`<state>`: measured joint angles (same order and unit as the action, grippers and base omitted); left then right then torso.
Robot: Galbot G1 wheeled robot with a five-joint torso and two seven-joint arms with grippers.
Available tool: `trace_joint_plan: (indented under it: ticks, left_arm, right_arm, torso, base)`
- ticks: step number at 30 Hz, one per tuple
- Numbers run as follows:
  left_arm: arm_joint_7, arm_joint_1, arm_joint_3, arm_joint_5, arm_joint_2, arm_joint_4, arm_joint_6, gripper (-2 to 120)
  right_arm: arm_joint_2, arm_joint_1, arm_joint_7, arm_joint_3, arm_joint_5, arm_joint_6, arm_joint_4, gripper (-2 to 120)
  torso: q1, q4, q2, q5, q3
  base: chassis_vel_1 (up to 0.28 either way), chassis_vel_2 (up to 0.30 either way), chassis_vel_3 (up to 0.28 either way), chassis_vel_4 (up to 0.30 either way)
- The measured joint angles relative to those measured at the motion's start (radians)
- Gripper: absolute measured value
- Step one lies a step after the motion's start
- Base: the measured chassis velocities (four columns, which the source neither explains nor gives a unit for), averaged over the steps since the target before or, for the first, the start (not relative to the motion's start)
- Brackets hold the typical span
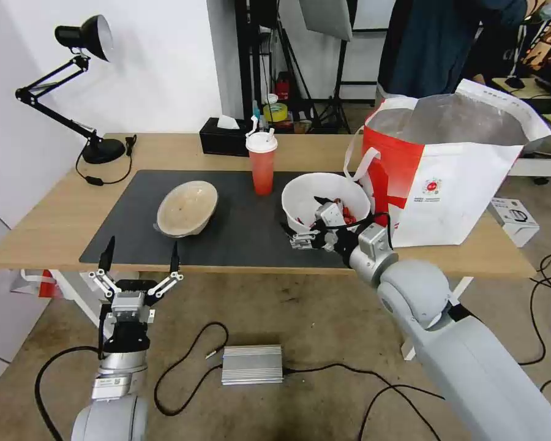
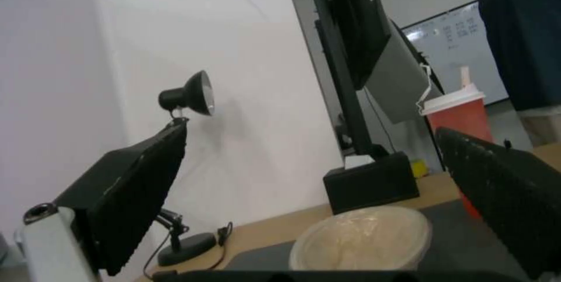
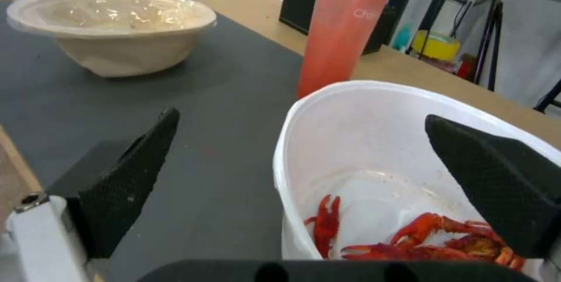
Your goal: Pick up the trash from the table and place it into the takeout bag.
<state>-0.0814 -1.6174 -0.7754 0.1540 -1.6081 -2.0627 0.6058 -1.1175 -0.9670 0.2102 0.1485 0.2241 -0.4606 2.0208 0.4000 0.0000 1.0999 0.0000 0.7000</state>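
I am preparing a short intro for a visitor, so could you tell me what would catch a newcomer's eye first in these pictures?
Probably the large takeout bag, standing open at the right end of the table. Next, the right gripper, open, straddles the near rim of the white bowl holding red crawfish scraps. The red drink cup stands behind on the dark mat, the beige bowl lies left of it, and the left gripper hovers open at the table's near edge.

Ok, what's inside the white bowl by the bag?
The white bowl holds red crawfish scraps at the bottom. The right pincer, open, straddles its near rim, and one finger covers part of the scraps and far wall.
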Motion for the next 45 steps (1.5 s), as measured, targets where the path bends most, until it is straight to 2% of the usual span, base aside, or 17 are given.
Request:
trace_joint_plan:
  ticks: [21, 28, 35, 38, 41, 43, 45]
  left_arm:
    - [0.0, 0.002, 0.0, 0.0, 0.0, 0.005, 0.0, 100]
    - [0.0, 0.002, 0.0, 0.0, 0.0, 0.007, 0.001, 100]
    - [0.0, 0.001, 0.0, -0.001, 0.0, 0.007, 0.003, 100]
    - [0.0, 0.001, 0.0, -0.001, 0.0, 0.008, 0.004, 100]
    - [0.001, 0.002, 0.0, -0.001, 0.0, 0.009, 0.006, 100]
    - [0.001, 0.002, 0.0, -0.001, 0.0, 0.009, 0.006, 100]
    - [0.001, 0.003, 0.0, -0.001, 0.0, 0.009, 0.007, 100]
  right_arm:
    - [-0.003, -0.004, 0.016, -0.004, -0.023, 0.023, -0.035, 101]
    - [-0.003, -0.004, 0.024, -0.005, -0.029, 0.023, -0.043, 84]
    - [-0.003, -0.001, 0.031, -0.008, -0.036, 0.019, -0.048, 52]
    - [-0.002, -0.002, 0.038, -0.007, -0.04, 0.015, -0.048, 46]
    - [0.001, -0.005, 0.044, -0.007, -0.049, 0.009, -0.049, 30]
    - [0.002, -0.006, 0.045, -0.007, -0.052, 0.007, -0.049, 30]
    - [0.003, -0.006, 0.047, -0.007, -0.056, 0.005, -0.049, 19]
  torso:
    - [0.0, 0.0, 0.0, 0.0, 0.0]
    - [0.0, 0.0, 0.0, 0.0, 0.0]
    - [0.0, 0.0, 0.0, 0.0, 0.0]
    - [0.0, 0.0, 0.0, 0.0, 0.0]
    - [0.0, 0.0, 0.0, 0.0, 0.0]
    - [0.0, 0.0, 0.0, 0.0, 0.0]
    - [0.0, 0.0, 0.0, 0.0, 0.0]
  base:
    - [0.0, 0.0, 0.0, 0.0]
    - [0.0, 0.0, 0.0, 0.0]
    - [0.0, 0.0, 0.0, 0.0]
    - [0.0, 0.0, 0.0, 0.0]
    - [0.0, 0.0, 0.0, 0.0]
    - [0.0, 0.0, 0.0, 0.0]
    - [0.0, 0.0, 0.0, 0.0]
